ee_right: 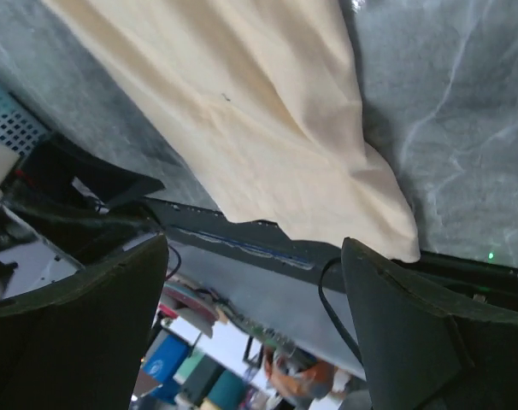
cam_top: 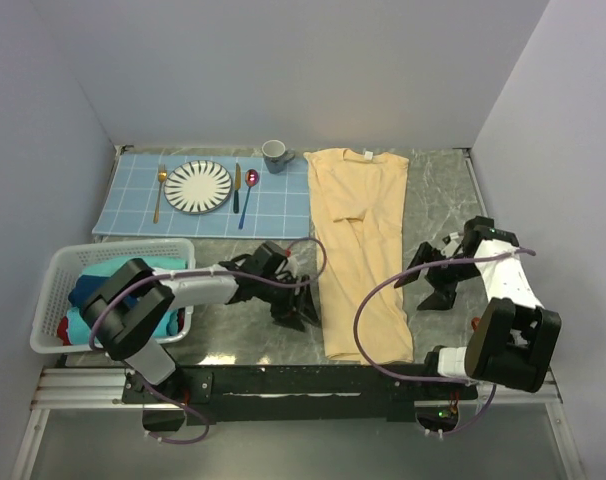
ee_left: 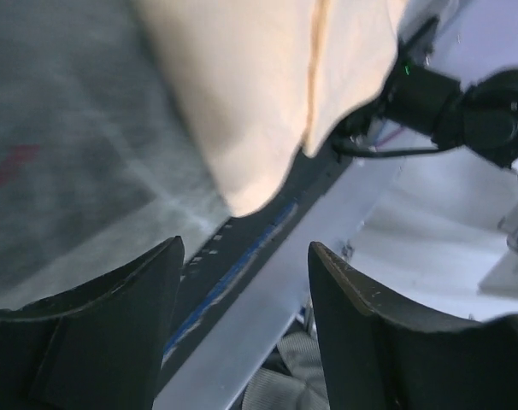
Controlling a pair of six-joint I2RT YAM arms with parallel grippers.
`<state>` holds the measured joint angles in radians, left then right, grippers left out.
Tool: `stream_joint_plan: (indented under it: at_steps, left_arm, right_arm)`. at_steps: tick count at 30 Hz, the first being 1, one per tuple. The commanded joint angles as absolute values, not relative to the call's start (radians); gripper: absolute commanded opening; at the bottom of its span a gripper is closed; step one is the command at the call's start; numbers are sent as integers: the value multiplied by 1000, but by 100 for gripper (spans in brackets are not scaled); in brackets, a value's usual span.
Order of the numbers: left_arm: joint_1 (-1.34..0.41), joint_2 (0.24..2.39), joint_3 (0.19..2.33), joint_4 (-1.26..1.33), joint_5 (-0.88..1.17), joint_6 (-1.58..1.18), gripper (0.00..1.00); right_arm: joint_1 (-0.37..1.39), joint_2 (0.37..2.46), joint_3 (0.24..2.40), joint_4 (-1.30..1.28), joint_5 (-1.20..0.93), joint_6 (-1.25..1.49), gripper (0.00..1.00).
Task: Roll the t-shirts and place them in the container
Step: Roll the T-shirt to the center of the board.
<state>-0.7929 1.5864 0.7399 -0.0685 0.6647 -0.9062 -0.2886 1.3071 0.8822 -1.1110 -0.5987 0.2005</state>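
on grey table, tan t-shirt lies btwn l/r jaws, both spread wide.

Soft, matt cloth on that pale t-shirt; the desk showed smooth grey marbling, and the basket looked like white latticed plastic.

Soft, even light from above fills the top view, which is sharp throughout; the walls read bright and the bench carries only faint shadows; in both wrist views the jaws sit close, dark and out of focus; beyond the left jaws the pale yellow t-shirt is smeared and soft; beyond the right jaws its folds look crisper, the bench veins clear.
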Motion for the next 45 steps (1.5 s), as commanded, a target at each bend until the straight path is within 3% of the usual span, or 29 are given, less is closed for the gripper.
stream_joint_plan:
  at_steps: [1,6,17,20,21,24,30,34,39,45]
  left_arm:
    - [-912,1646,768,103,732,-1040,66]
    - [-951,1724,782,86,690,-1074,66]
    - [-1009,1859,876,-63,575,-1170,68]
    - [-1015,1873,855,-55,574,-1209,55]
    - [-1015,1871,838,-48,574,-1213,42]
    - [-1006,1836,836,-86,563,-1190,26]
    - [-947,1763,801,-8,643,-1083,1]
    - [-864,1730,810,-63,706,-909,1]
    - [-786,1703,766,-126,778,-832,1]
    - [-775,1698,744,-8,876,-867,1]
  right_arm:
    - [-195,1353,922,-1175,-393,320,90]
    - [-207,1465,879,-1143,-393,344,84]
    - [-258,1508,877,-1155,-417,331,79]
    - [-261,1516,864,-1146,-440,331,78]
    - [-264,1513,861,-1141,-445,331,78]
    - [-265,1494,856,-1143,-452,330,78]
    - [-166,1402,821,-1182,-505,351,76]
    - [-74,1394,770,-1200,-552,368,79]
    - [-25,1376,713,-1157,-615,388,73]
    - [90,1321,600,-1097,-710,449,70]
